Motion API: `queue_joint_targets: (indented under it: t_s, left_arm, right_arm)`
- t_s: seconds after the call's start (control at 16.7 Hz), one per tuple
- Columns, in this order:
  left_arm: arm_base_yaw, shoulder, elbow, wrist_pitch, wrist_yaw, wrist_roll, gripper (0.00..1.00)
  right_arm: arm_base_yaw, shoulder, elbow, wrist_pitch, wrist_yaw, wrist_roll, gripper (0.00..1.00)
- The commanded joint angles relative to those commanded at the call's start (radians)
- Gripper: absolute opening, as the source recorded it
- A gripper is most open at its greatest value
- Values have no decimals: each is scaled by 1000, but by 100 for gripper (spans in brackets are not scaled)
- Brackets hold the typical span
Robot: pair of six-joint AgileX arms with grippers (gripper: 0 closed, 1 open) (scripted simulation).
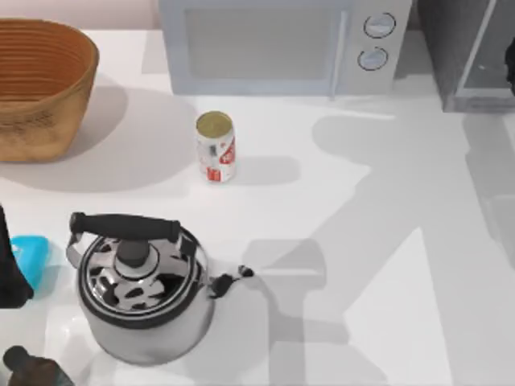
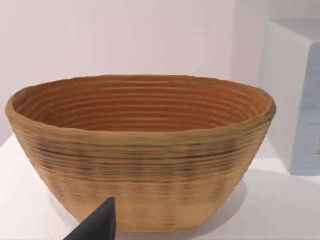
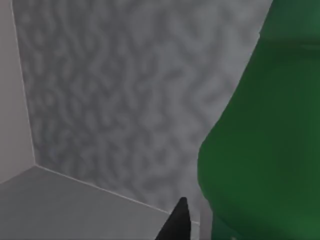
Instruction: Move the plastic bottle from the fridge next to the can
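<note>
The plastic bottle is a green body standing inside the fridge, seen close up in the right wrist view against the mottled grey inner wall. My right gripper is inside the fridge right beside the bottle, with a dark tip just short of its side. The can, white with red markings and a gold top, stands upright on the table in front of the microwave. My left arm is parked at the table's left edge. My left gripper faces the basket, open and holding nothing.
A woven basket stands at the back left and a light grey microwave at the back middle. A steel kettle with a black handle sits front left, by a blue object and a dark bottle.
</note>
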Motion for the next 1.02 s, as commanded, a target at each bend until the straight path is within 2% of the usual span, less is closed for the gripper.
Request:
queue_joint_targets:
  t_s: [0.54,1.02]
  left_arm:
    - [0,0,0,0,0,0,100]
    - [0,0,0,0,0,0,100]
  right_arm:
    - [3,-105,32,-138,-1,4,0]
    - [6,-156,-40,-102,-4,7,0]
